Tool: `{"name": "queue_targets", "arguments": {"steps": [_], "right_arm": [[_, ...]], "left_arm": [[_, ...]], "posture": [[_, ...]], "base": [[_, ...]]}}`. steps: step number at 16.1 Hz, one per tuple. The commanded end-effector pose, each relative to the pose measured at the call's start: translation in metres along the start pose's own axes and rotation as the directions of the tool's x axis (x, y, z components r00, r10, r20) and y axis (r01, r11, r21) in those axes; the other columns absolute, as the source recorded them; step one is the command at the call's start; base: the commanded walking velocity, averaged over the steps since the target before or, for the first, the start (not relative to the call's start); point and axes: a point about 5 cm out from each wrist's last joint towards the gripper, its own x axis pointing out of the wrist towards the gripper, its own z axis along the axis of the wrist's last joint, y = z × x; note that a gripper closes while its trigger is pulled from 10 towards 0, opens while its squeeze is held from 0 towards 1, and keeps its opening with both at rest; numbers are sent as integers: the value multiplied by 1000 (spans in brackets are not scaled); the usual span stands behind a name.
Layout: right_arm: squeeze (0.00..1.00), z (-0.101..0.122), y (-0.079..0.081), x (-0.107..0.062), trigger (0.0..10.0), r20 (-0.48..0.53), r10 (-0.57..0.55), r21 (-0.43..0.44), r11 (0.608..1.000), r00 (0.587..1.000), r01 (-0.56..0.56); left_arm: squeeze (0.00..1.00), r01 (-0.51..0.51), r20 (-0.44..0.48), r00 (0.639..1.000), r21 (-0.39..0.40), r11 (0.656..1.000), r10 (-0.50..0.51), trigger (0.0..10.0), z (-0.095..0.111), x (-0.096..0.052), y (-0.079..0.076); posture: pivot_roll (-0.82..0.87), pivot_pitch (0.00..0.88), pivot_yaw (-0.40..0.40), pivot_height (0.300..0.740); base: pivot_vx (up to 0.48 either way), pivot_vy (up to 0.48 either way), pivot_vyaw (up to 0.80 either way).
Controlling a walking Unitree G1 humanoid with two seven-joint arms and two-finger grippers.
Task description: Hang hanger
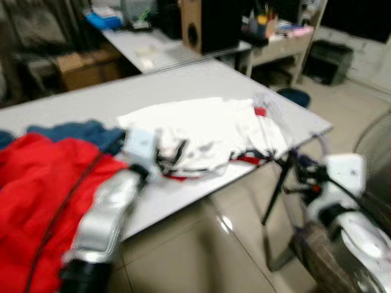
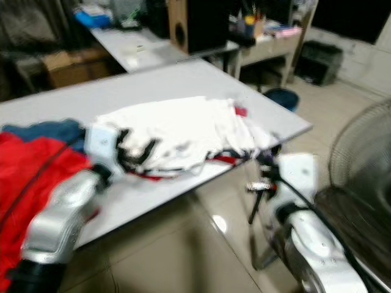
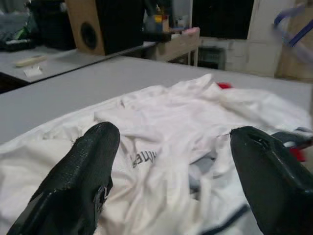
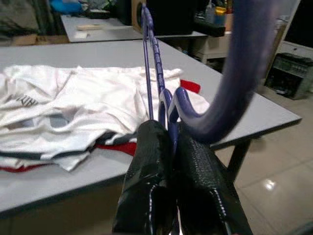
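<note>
right claw (image 4: 168, 161) is clenched on the purple hanger (image 4: 154, 58), clear of the bench (image 1: 183, 79) edge; left claw (image 3: 171, 166) gapes over the white shirt (image 3: 195, 112). carrying step; next needs a rail.

My left arm (image 1: 107, 217) reaches forward over the front edge of the table (image 1: 79, 101), and my left gripper (image 3: 171, 181) hangs just above the white shirt (image 3: 166, 127) with its two black fingers (image 3: 78, 181) spread wide apart. My right arm (image 2: 317, 244) stays lower, off the table's right corner. My right gripper (image 4: 168, 147) has its fingers pressed together on the blue hanger (image 4: 156, 63), which stands up from them.
</note>
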Motion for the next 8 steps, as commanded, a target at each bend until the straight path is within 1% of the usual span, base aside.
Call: {"name": "queue_targets", "arguments": {"steps": [1, 3, 4, 5, 6, 7, 8], "right_arm": [[0, 1, -9, -3, 10000, 9, -16, -25, 1000, 1000, 16], [0, 2, -14, -3, 10000, 8, -5, -41, 999, 1000, 6], [0, 4, -19, -5, 10000, 18, 7, -54, 998, 1000, -6], [0, 5, -22, -7, 10000, 21, 18, -57, 998, 1000, -17], [0, 6, -25, -10, 10000, 21, 54, -56, 997, 998, -52], [0, 7, -28, -14, 10000, 21, 89, -49, 995, 996, -87], [0, 8, -30, -17, 10000, 18, 109, -45, 993, 994, -108]], "left_arm": [[0, 39, 19, 999, 9, 999, -40, 10000, 4, 4, -12], [0, 41, 17, 999, 10, 999, -41, 10000, 3, 3, -11], [0, 65, 6, 998, 23, 998, -65, 10000, 2, 2, -13], [0, 89, -3, 996, 36, 995, -89, 10000, 0, 1, -14], [0, 148, -35, 989, 70, 987, -146, 10000, -4, -1, -18], [714, 199, -65, 979, 85, 976, -194, 10000, -7, -2, -20], [1000, 217, -89, 974, 109, 970, -208, 10000, -9, -1, -19]], "posture": [[-60, 14, 29, 740], [-60, 15, 28, 740], [-61, 18, 30, 740], [-60, 21, 33, 740], [-62, 22, 37, 740], [-64, 29, 48, 740], [-68, 34, 56, 740]], "base": [[337, 0, 0], [337, 0, 0], [285, 0, 0], [0, 0, 0], [0, 0, 0], [0, 0, 0], [0, 0, 0]]}}
